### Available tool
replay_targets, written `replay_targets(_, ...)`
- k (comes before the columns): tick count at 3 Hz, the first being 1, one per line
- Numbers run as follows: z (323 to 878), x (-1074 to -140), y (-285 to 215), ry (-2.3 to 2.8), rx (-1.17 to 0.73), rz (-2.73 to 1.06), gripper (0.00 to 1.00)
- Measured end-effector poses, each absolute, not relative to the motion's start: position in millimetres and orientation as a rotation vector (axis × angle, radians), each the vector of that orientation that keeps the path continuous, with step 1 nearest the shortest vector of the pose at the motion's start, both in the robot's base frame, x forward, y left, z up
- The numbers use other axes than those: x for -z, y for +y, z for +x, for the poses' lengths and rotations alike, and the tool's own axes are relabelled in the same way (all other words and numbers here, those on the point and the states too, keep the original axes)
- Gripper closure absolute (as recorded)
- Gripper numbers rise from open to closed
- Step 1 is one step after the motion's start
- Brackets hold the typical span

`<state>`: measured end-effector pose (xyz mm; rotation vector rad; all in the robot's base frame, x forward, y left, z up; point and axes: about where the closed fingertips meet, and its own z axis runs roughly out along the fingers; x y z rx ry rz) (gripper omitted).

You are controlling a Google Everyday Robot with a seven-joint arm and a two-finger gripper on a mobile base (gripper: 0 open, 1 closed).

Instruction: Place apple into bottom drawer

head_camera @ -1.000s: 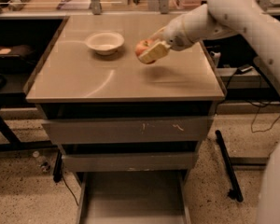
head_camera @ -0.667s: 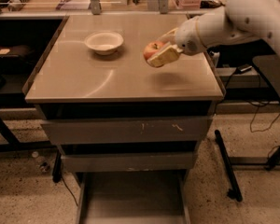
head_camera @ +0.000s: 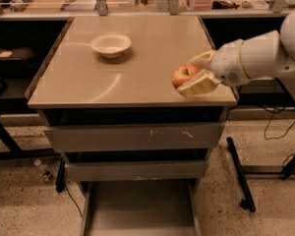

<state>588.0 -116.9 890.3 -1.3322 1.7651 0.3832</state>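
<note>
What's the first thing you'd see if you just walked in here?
The red apple, clamped in the robot's gripper over the front right edge of the table. Next, the white bowl at the back left, and the bottom drawer pulled open below.

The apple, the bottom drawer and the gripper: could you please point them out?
apple (head_camera: 181,76), camera view, its red skin.
bottom drawer (head_camera: 137,205), camera view, its bare floor.
gripper (head_camera: 191,76), camera view, between fingertips, at the table (head_camera: 113,90) edge.

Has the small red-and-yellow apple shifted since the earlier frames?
Yes. Clamped in the gripper, the apple has gone right and nearer the front edge of the tan tabletop, away from the unmoved white bowl.
</note>
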Motion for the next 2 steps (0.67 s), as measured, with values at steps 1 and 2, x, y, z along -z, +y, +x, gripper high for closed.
replay_targets(1,540.9,-879.7,-134.8,1.779,-0.314,-1.334,1.0)
replay_targets(2,462.4,-822.5,-138.9,1.851,-0.29,-1.303,1.0)
